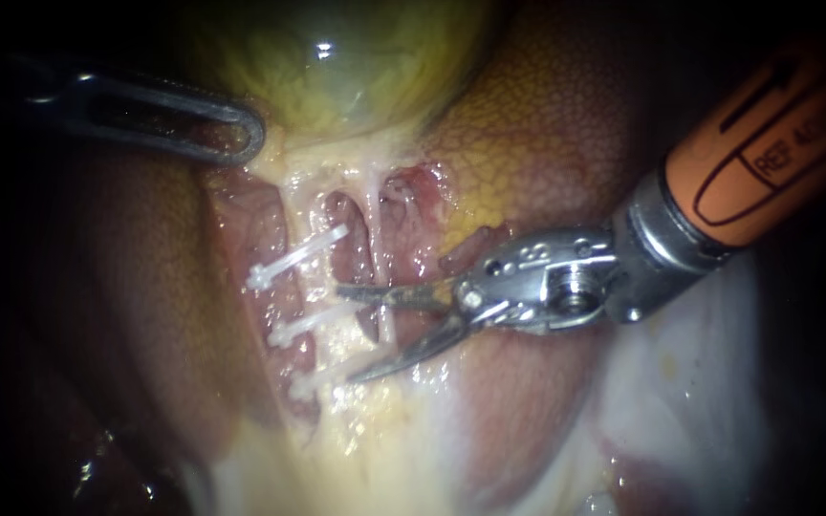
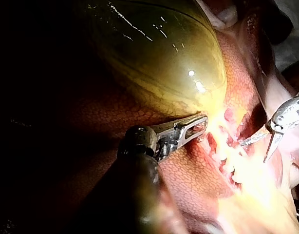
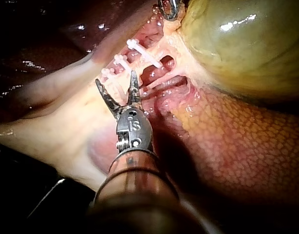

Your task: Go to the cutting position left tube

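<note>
The left tube [image 1: 329, 346] runs down from the gallbladder [image 1: 336, 67] and carries three white clips: upper [image 1: 293, 258], middle [image 1: 303, 325], lower [image 1: 317, 384]. A thinner right tube [image 1: 377, 250] lies beside it. My right instrument [image 1: 346, 334], with an orange shaft and curved blades, has its jaws open, the tips at the left tube's right edge and spanning from above the middle clip to the lower one. In the right wrist view its blades [image 3: 116, 78] stand apart just short of the clips [image 3: 121, 61]. My left instrument [image 1: 246, 134] is shut on tissue at the gallbladder's neck.
Mottled liver [image 1: 547, 124] lies to the right of and behind the tubes, with pale fatty tissue [image 1: 528, 430] below. The green gallbladder [image 2: 154, 58] bulges above the left instrument [image 2: 196, 126]. The view's left side is dark.
</note>
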Controlling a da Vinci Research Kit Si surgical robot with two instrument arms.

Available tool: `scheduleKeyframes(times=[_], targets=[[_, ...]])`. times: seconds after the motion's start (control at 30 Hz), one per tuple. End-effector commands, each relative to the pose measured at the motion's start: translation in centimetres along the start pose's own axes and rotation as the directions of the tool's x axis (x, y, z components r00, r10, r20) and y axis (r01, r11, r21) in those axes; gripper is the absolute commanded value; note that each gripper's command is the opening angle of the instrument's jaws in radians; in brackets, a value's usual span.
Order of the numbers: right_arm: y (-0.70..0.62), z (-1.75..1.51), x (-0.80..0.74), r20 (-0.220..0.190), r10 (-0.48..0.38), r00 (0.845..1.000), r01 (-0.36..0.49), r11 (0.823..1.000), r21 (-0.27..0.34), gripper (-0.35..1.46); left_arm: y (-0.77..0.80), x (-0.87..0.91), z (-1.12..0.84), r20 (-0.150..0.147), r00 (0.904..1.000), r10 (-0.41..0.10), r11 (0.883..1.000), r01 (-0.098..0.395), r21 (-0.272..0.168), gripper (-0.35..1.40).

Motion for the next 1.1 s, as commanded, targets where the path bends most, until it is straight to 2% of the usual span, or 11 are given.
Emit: scheduleKeyframes(times=[0.03, 0.47, 0.67, 0.8, 0.97, 1.1], targets=[[0.03, 0.01, -0.03, 0.000, 0.000, 1.000, 0.000, 1.000, -0.001, 1.28, 0.00, 0.00, 0.00, 0.000, 1.0000, 0.000, 1.000, 0.000, 0.000, -0.35], [0.41, 0.12, -0.32, 0.004, 0.005, 1.000, -0.005, 1.000, -0.002, 1.28, 0.00, 0.00, 0.00, 0.000, 1.0000, 0.000, 1.000, 0.000, 0.000, -0.35], [0.57, 0.20, -0.35, -0.003, 0.022, 1.000, -0.022, 0.999, 0.025, 1.28, 0.00, 0.00, 0.00, 0.000, 1.0000, 0.000, 1.000, 0.000, 0.000, -0.35], [0.64, 0.23, -0.34, -0.037, 0.039, 0.999, -0.035, 0.994, 0.099, 1.28, 0.00, 0.00, 0.00, 0.000, 1.0000, 0.000, 1.000, 0.000, 0.000, -0.35], [0.68, 0.28, -0.31, -0.096, 0.095, 0.991, -0.074, 0.977, 0.199, 1.28, 0.00, 0.00, 0.00, 0.000, 1.0000, 0.000, 1.000, 0.000, 0.000, -0.35], [0.71, 0.39, -0.25, -0.109, 0.111, 0.988, -0.084, 0.970, 0.230, 1.28, 0.00, 0.00, 0.01, 0.000, 1.0000, 0.000, 1.000, 0.000, -0.001, -0.35]])
